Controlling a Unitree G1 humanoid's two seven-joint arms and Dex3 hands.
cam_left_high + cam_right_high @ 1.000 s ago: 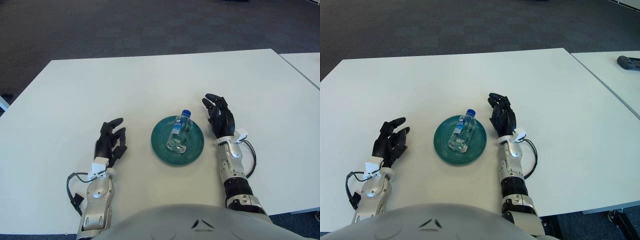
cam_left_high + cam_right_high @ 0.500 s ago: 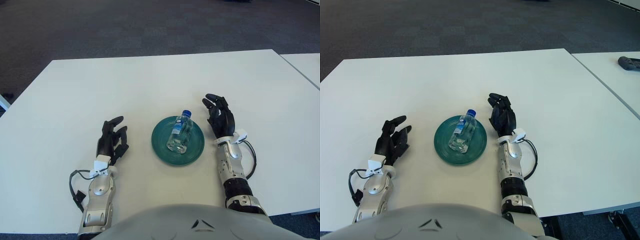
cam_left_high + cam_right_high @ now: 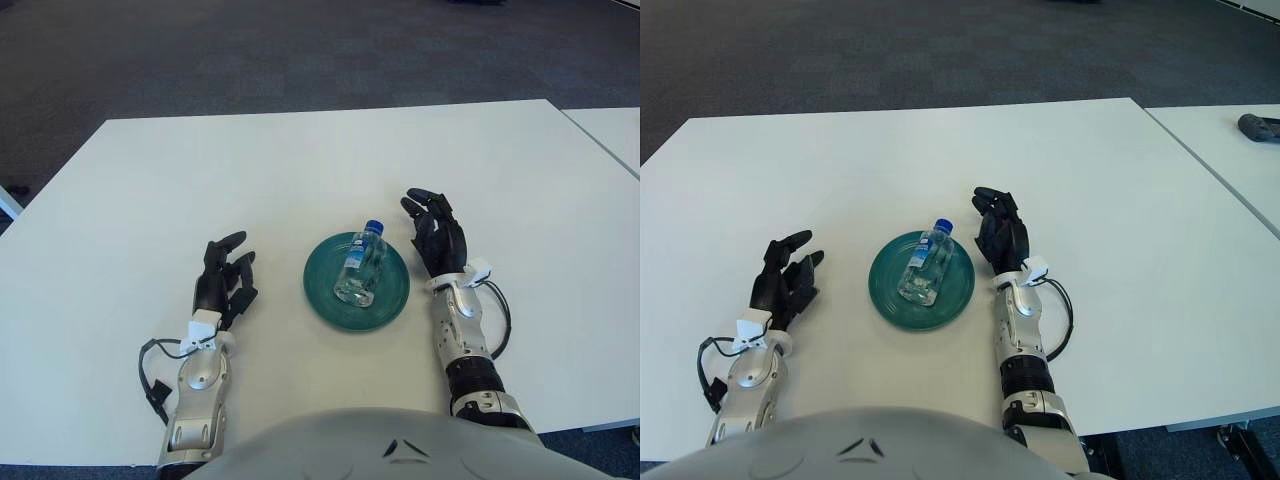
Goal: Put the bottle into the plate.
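A white worktop (image 3: 300, 170) fills most of the view, with dark grey carpet (image 3: 300, 50) beyond its far edge. A second white worktop (image 3: 1230, 150) stands to the right across a narrow gap, carrying a dark object (image 3: 1260, 126) at its far end.

The bottle (image 3: 360, 265) lies on its side in the green plate (image 3: 325, 295), just left of the right hand's fingers (image 3: 425, 212). Its long axis runs from near to far and leans slightly right, with the blue cap (image 3: 373, 227) pointing away from the robot, over the plate's far rim.

The right hand (image 3: 438, 238) shows beside the plate's right rim, fingers loosely spread and grasping nothing. The left hand (image 3: 222, 280) shows well left of the plate, fingers likewise relaxed and unladen.
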